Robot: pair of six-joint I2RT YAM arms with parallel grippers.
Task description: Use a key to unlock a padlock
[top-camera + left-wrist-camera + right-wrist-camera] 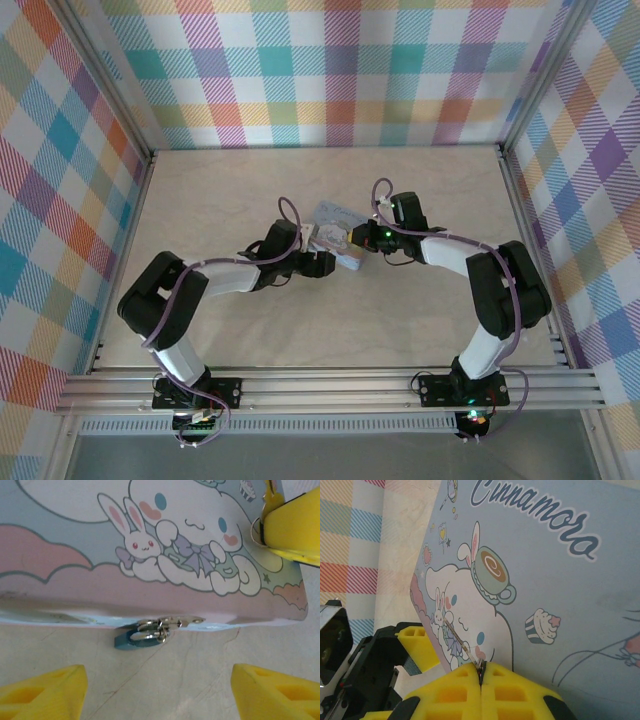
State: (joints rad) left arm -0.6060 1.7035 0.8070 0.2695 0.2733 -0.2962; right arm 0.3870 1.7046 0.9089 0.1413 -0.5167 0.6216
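Note:
The tiny blue padlock (131, 640) hangs by its silvery shackle from the hasp (172, 622) on the front edge of the pale blue cartoon tin (75, 540). The tin rests on the table. My left gripper (157, 676) is open, its yellow fingers (47, 690) apart on either side, short of the padlock and with nothing between them. My right gripper (481, 672) is shut on the key (460, 640), whose thin blade points out over the tin's lid. In the left wrist view the right gripper's fingers (295, 525) hover above the tin's right corner. Both grippers (322, 258) (352, 240) meet at the tin (335, 215).
The tin lies in the middle of a beige table (320, 330) walled by plaid panels (340, 70). Open floor stretches behind and to both sides. The two arms' elbows (160, 290) (510, 290) flank the work spot.

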